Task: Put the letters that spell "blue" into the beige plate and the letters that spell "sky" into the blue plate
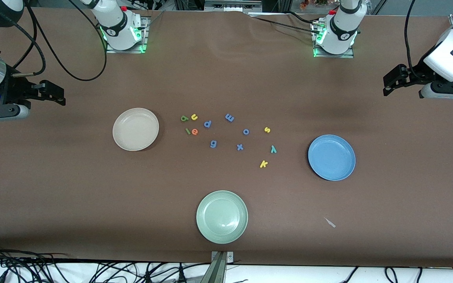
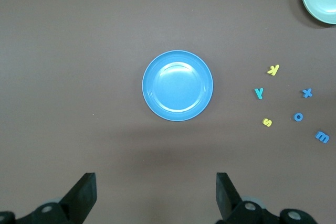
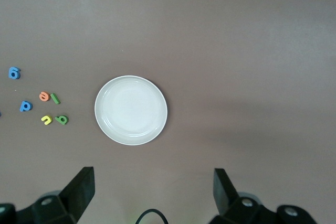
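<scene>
Both grippers hang wide open, empty: left gripper (image 2: 155, 195) above blue plate (image 1: 331, 157), right gripper (image 3: 153, 192) above beige plate (image 1: 135, 129); no writing readable.

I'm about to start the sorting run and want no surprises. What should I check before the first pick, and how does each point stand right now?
1. Round cream-beige plate holds nothing: ok.
2. Round medium-blue plate holds nothing: ok.
3. Small foam dark green b, yellow u, light green l and orange e lie on the table beside the beige plate: ok.
4. Yellow s, teal y, yellow k lie apart, toward the blue plate: ok.
5. Left gripper and right gripper, fingers open, holding nothing: ok.
</scene>
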You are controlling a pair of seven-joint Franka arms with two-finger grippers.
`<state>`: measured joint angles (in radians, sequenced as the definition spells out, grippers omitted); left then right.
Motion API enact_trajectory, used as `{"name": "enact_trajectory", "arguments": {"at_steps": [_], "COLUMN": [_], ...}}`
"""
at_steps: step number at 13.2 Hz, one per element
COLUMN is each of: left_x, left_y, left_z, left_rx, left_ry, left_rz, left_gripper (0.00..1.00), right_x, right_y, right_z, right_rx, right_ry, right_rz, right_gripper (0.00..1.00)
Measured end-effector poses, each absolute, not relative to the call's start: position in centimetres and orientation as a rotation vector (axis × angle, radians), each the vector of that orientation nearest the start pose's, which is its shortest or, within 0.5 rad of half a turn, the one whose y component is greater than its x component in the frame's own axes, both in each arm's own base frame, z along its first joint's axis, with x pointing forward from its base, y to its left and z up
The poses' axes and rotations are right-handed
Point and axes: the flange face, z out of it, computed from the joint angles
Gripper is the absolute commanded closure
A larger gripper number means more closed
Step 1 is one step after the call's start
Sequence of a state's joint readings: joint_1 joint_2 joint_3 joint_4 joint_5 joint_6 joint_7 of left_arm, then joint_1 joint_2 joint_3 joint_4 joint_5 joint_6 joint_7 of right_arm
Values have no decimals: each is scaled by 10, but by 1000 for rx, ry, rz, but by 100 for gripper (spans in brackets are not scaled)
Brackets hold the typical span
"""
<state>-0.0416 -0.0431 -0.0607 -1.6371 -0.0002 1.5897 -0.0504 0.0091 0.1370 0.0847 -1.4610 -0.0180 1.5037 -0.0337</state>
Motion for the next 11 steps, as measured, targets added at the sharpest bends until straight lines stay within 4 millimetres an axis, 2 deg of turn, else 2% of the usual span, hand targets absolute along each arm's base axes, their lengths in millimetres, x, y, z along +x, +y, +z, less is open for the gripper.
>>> {"name": "enact_trajectory", "arguments": {"at_steps": [11], "left_x": [538], "left_y": [-56], "left_z": [618], "left_rx": [-3137], "left_ry": [82], "left_rz": [19], "left_gripper": [0], "right_x": [586], "right_y": [48], "right_z": [592], "right_rx": [-3142], "right_ry": [-194], "right_rz": [148], "right_gripper": [0]}}
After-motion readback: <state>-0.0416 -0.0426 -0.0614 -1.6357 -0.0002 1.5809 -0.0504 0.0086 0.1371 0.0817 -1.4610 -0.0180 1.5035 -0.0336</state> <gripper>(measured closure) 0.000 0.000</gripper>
